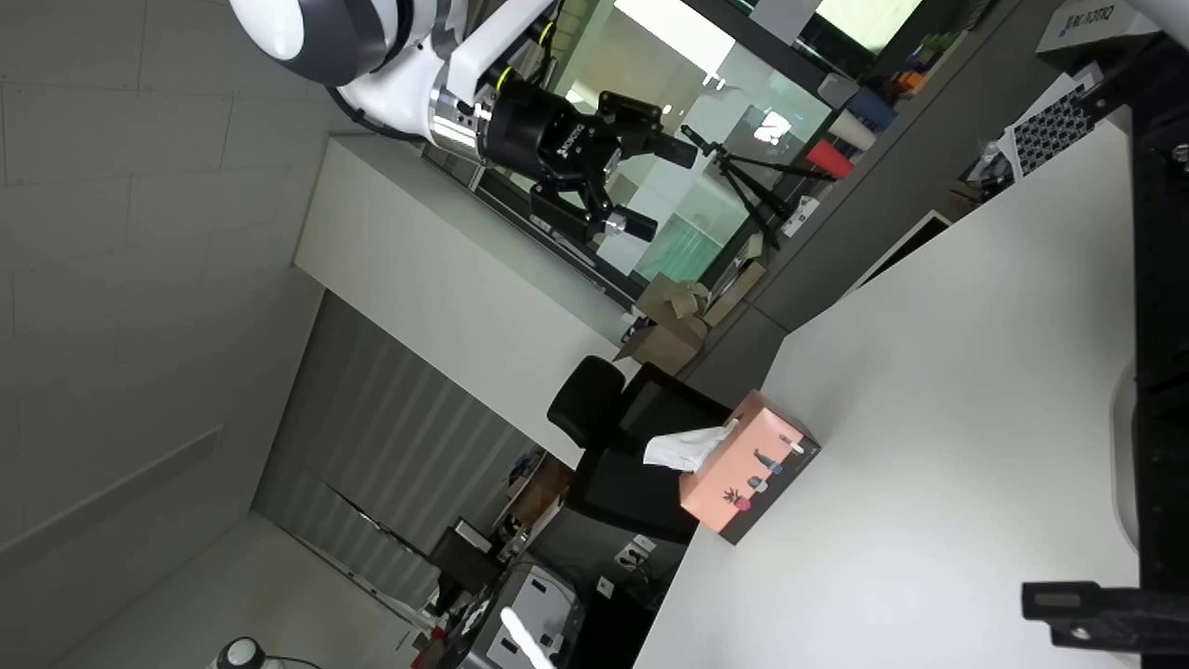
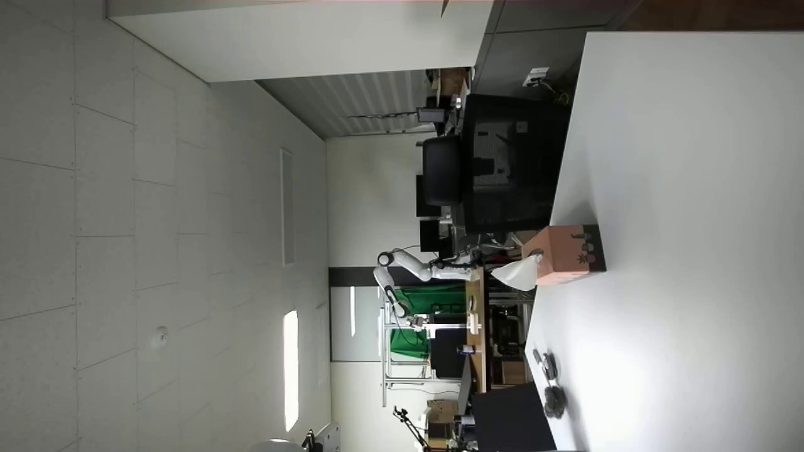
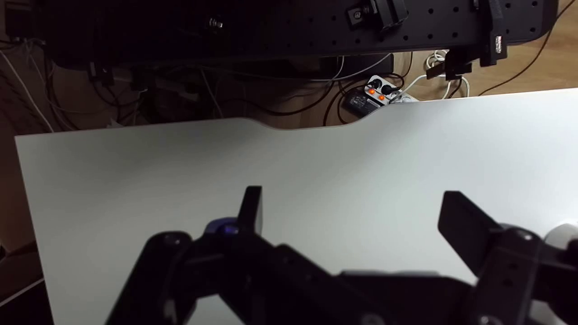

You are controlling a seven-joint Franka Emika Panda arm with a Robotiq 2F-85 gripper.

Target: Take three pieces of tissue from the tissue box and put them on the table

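Pink, the tissue box (image 1: 746, 469) stands lower than and well apart from the spread end effector (image 1: 663, 190).

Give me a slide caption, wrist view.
Open gripper against the white table, an orange-lit power strip beyond its edge.

Gripper (image 3: 353, 197) with its fingers (image 3: 465, 230) wide apart over the white table (image 3: 334, 167)

The black fingers have a big gap, and the white table shows between them. The table's upper edge has a small dip. Past that edge, a white power strip (image 3: 376, 94) with two orange lights (image 3: 382, 97) lies by black and white cords (image 3: 435, 58). Wood floor (image 3: 560, 63) shows at the right. A long black plate (image 3: 280, 40) with little holes runs along the top.
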